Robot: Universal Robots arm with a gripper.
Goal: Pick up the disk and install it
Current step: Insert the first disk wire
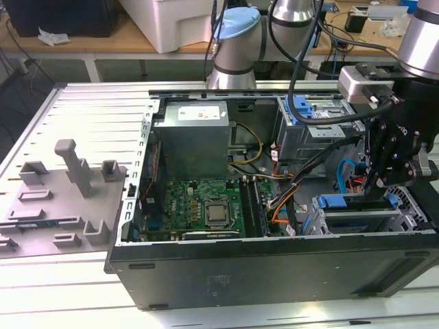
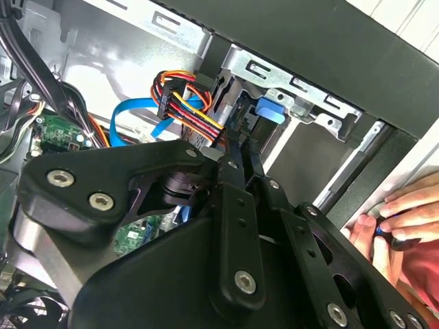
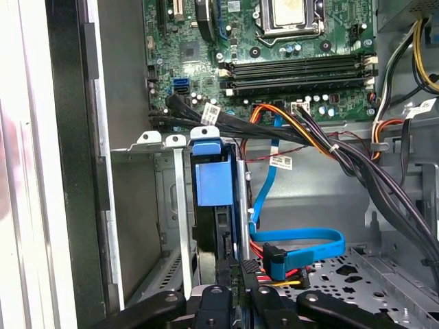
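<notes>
At the drive cage (image 3: 162, 141), we note the gripper (image 3: 234, 275) closed on the disk (image 3: 212, 184); a skewed push could jam it.

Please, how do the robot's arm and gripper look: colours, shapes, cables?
The arm is made of silver-grey metal tubes with rounded light-blue joint caps. Thick black cables run along it, and a small pale grey box sits at its wrist. The gripper is matte black, built of flat linked bars with rounded ends, joined by silver screws.
</notes>
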